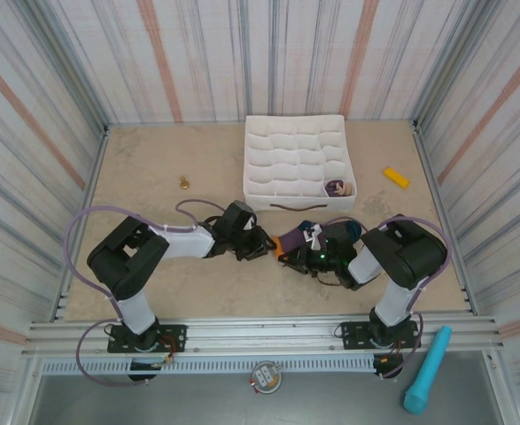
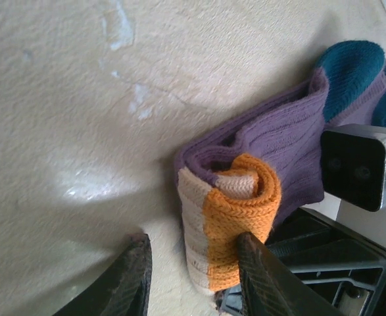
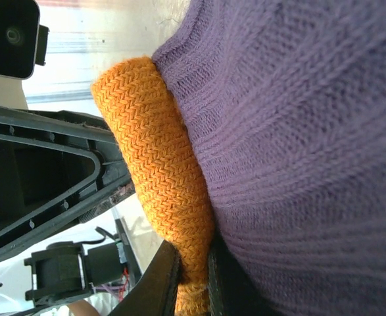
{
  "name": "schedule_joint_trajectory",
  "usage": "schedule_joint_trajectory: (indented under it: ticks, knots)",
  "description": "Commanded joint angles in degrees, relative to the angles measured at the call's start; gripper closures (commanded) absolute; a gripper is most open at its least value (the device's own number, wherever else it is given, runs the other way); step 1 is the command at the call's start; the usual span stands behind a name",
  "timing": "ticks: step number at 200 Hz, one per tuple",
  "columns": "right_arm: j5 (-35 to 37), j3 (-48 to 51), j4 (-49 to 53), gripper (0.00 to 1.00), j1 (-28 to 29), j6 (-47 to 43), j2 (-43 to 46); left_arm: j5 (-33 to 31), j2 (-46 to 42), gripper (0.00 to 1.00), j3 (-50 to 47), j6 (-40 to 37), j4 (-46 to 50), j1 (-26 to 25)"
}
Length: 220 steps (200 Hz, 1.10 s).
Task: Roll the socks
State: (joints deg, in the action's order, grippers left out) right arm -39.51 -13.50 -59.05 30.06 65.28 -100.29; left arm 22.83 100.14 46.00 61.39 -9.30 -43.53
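Note:
The socks [image 2: 278,135] lie on the tabletop between the two arms, purple with teal heels [image 2: 350,72], and their orange cuff end [image 2: 242,204] is curled into a small roll. My left gripper [image 2: 196,280] is open astride the roll's end. Its right finger [image 2: 262,276] touches the orange knit, and its left finger [image 2: 130,280] stands off with a gap. My right gripper [image 3: 193,263] is shut on the orange roll [image 3: 153,151], with purple sock [image 3: 298,131] bulging beside it. From above, the socks [image 1: 297,239] sit between the left gripper [image 1: 264,245] and the right gripper [image 1: 311,257].
A white compartmented tray [image 1: 297,164] stands just behind the socks, with a dark rolled bundle [image 1: 337,187] in its near right cell. A yellow piece [image 1: 396,177] lies at the right, a small brass item [image 1: 185,183] at the left. A teal cylinder [image 1: 426,370] rests beyond the front rail.

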Motion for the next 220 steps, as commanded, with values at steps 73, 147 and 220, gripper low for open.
schedule_joint_trajectory:
  ticks: [73,147,220]
  knots:
    - [1.2,2.4,1.9,1.00,-0.8,4.4,-4.7,-2.2,5.7,0.68,3.2,-0.3,2.0,-0.6]
    - [1.0,1.9,2.4,0.81,-1.1,3.1,-4.4,-5.8,5.1,1.00,6.7,-0.7,12.1,-0.8]
    - [23.1,-8.9,54.8,0.27,6.8,-15.7,28.8,-9.2,-1.2,1.00,12.5,-0.7,32.6,-0.9]
